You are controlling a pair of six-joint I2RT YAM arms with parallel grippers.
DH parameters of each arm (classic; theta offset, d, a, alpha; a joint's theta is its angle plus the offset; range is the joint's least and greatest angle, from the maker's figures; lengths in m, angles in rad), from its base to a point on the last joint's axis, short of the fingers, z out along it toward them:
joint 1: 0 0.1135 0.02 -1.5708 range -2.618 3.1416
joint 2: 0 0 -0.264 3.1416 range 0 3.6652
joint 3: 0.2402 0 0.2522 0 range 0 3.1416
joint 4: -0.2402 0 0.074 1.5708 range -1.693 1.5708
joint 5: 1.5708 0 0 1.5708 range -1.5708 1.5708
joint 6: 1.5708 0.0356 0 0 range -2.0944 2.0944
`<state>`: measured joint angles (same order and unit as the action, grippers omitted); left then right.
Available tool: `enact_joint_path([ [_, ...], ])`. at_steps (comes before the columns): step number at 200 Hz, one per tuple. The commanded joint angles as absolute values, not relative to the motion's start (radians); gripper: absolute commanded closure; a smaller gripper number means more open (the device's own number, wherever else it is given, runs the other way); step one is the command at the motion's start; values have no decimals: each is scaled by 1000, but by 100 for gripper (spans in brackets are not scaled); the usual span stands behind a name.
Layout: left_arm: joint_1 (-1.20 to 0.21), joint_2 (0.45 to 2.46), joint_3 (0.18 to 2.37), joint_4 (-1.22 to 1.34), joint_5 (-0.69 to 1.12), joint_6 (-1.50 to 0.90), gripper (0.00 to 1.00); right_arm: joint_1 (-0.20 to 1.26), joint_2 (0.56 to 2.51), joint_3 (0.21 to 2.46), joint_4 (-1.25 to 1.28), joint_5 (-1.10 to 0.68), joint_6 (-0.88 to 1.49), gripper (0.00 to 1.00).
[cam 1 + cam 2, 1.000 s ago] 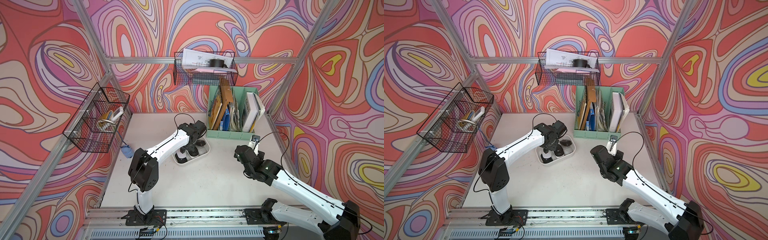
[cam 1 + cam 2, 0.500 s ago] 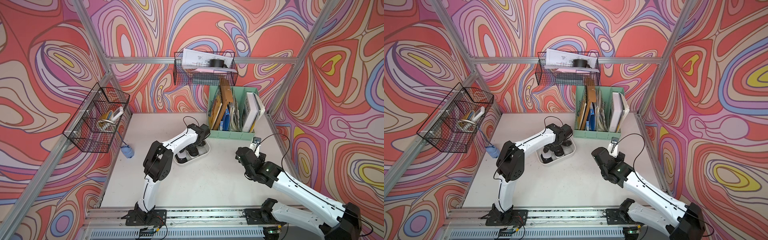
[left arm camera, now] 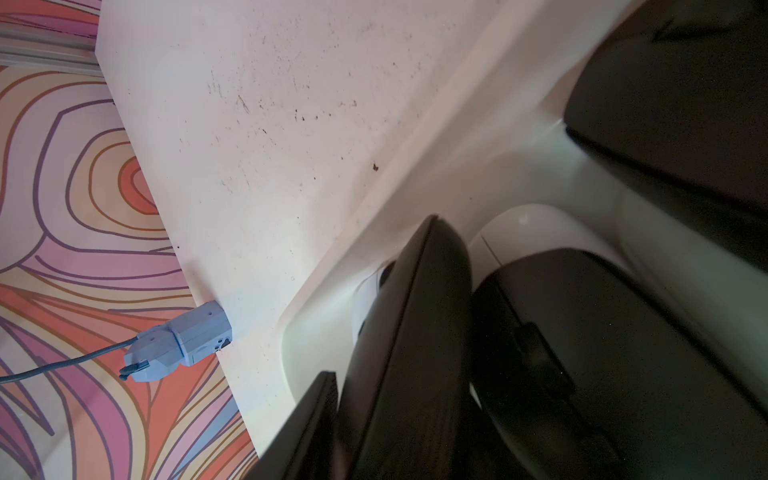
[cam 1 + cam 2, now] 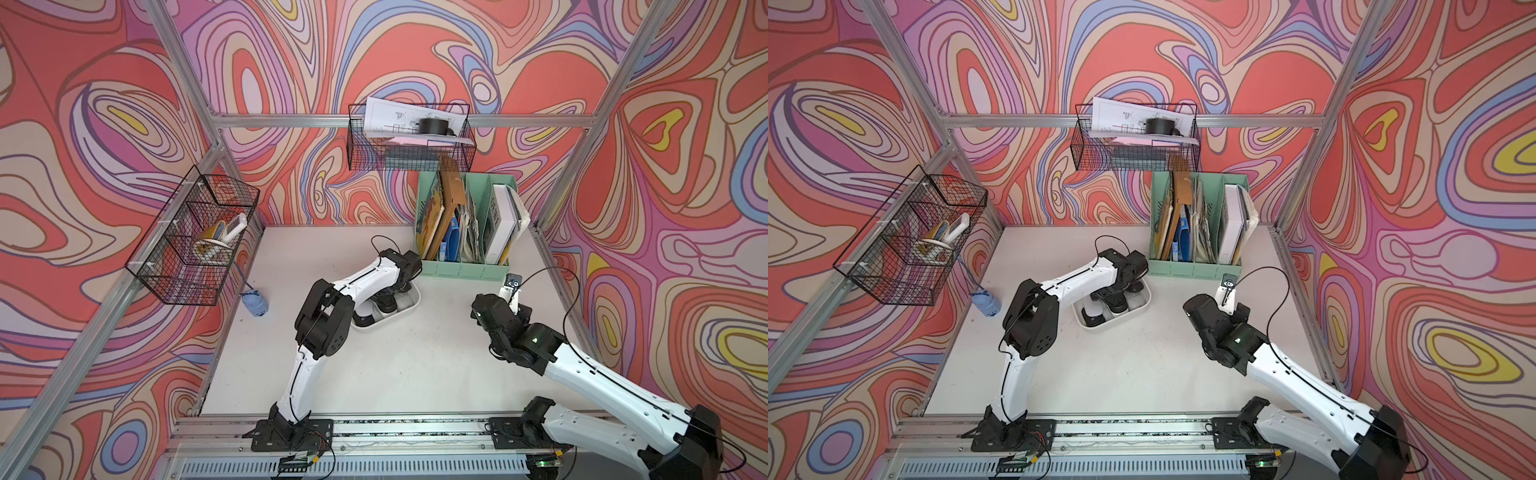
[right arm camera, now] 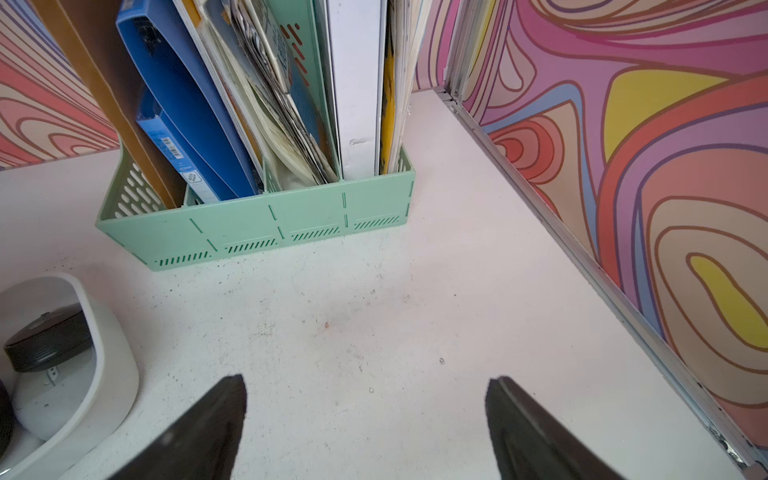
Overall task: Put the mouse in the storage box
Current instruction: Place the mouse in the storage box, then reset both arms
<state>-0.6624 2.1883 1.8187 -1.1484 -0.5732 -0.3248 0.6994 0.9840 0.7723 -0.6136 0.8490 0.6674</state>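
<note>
My left pincer point(image 4: 390, 293) dips into the white storage box point(image 5: 112, 365), jaws partly apart, with the black mouse point(image 3: 407, 311) down inside the box against one finger point(image 3: 316, 415), gripped or not I cannot tell, while my right pincer point(image 5: 365, 382) hangs wide open and empty near the box.
</note>
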Motion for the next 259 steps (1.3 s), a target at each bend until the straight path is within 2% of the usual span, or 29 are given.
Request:
enact_joint_path([
  [1, -667, 2165, 1818, -1148, -540, -322, 44, 692, 965, 760, -607, 869, 670, 8],
  [21, -669, 2133, 1791, -1112, -493, -318, 41, 692, 964, 758, -611, 869, 673, 8],
  [74, -669, 2006, 1729, -1040, -400, -342, 40, 691, 966, 772, -631, 866, 681, 8],
  [119, -668, 1716, 1509, -815, -267, -362, 31, 690, 967, 781, -640, 858, 689, 8],
  [139, -667, 1576, 1401, -759, -287, -447, 23, 689, 962, 801, -658, 846, 704, 8],
  [148, -667, 1513, 1345, -720, -273, -466, 22, 689, 959, 807, -659, 841, 708, 8],
  [164, -670, 1388, 1220, -630, -301, -497, 18, 687, 956, 814, -655, 838, 713, 6],
  [186, -669, 1212, 1055, -507, -440, -534, 1, 684, 954, 818, -629, 841, 719, 2],
  [202, -665, 1134, 1009, -505, -608, -567, 1, 679, 942, 804, -540, 817, 650, 2],
  [216, -663, 1104, 934, -354, -699, -434, 1, 663, 946, 803, -484, 812, 596, 2],
  [230, -643, 1100, 865, -195, -726, -298, 1, 627, 964, 815, -433, 809, 533, 2],
  [259, -444, 1172, 839, -146, -656, -305, 1, 489, 1003, 783, -254, 769, 418, 2],
])
